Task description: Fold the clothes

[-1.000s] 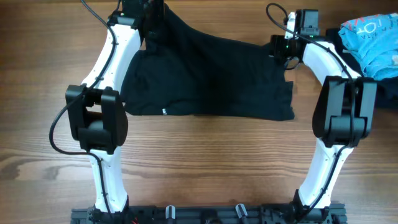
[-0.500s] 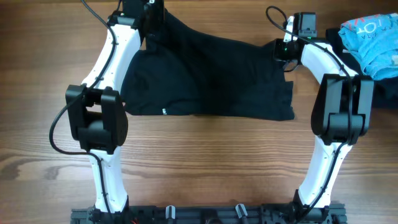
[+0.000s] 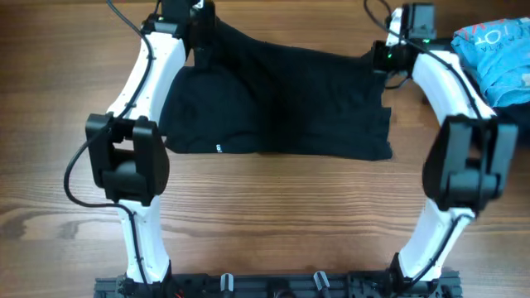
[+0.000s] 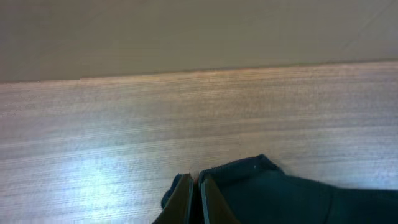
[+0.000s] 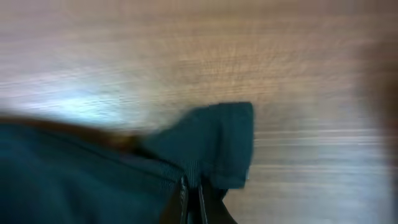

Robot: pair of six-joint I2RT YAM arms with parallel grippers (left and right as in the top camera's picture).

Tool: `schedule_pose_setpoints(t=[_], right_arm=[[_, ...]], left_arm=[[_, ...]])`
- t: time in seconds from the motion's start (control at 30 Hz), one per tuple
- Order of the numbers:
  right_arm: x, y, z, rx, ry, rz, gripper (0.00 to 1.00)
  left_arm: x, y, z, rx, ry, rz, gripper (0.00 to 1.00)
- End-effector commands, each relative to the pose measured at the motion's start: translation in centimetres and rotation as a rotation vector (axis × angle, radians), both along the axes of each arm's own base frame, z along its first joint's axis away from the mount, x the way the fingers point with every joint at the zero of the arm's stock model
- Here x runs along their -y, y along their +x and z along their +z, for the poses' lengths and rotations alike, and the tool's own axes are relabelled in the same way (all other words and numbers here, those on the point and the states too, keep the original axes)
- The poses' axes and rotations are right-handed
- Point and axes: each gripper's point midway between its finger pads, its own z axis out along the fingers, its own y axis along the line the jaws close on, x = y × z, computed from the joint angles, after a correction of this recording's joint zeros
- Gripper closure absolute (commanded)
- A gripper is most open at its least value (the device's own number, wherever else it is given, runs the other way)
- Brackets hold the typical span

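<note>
The black T-shirt (image 3: 277, 103) is lying spread out on the wooden table (image 3: 273, 215), between the two arms and toward the far side. Its small white label (image 3: 219, 149) is showing at the near edge.

The left gripper (image 4: 194, 182) is squeezing its two fingers together on a far corner of the shirt, with black cloth poking out on both sides of them. The right gripper (image 5: 193, 186) is doing the same at the other far corner, pinching a little bunched-up flap of cloth. That picture is blurry, but the cloth is plainly sitting between the fingers.

I think the arms are holding both far corners at once so the far edge is staying straight. That way they can probably bring it over toward the near edge and fold the shirt in half without wrinkles.

Some blue clothes (image 3: 497, 50) are lying off to the right, well apart from the shirt, so they are not getting in the way.
</note>
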Motion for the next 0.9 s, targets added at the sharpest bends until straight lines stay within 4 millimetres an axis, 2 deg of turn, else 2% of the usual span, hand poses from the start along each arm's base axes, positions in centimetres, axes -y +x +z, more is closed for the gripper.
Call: schedule_pose_setpoints(t=[0.0,0.07,0.23,0.33,0.43,0.67,0.77,0.87], right_arm=[[0.0,-0.5,5.9,0.085,0.007,0.005,0.96],[0.0,-1.7,6.1,0.047,0.008,0.005,0.96],[0.5,-5.9,3.9,-0.15,0.03,-0.031,0.96],[0.9,-7.5,3.3,-0.214,0.052,-0.04,0.96],[1.4,-8.1,3.1,-0.24,0.062,-0.053,0.96],[1.6,-8.6,2.8,-0.265,0.062,-0.054,0.96],[1.5,-9.7,1.6,-0.307,0.064,-0.052,0.96],[1.3,-11.6,0.1,-0.384,0.07,-0.056,0.93]], left_arm=[[-1.5,-1.5,4.7,0.035,-0.007,0.04,0.96],[-1.6,-2.6,4.3,-0.014,0.001,0.04,0.96],[-2.3,-6.4,1.9,-0.194,0.025,0.051,0.96],[-2.9,-8.4,0.7,-0.292,0.027,0.073,0.96],[-3.5,-10.4,-0.4,-0.386,0.043,0.081,0.96],[-4.8,-12.8,-2.1,-0.506,0.06,0.1,0.96],[-4.8,-14.3,-3.6,-0.591,0.072,0.098,0.96],[-4.6,-16.1,-4.3,-0.674,0.067,0.086,0.95]])
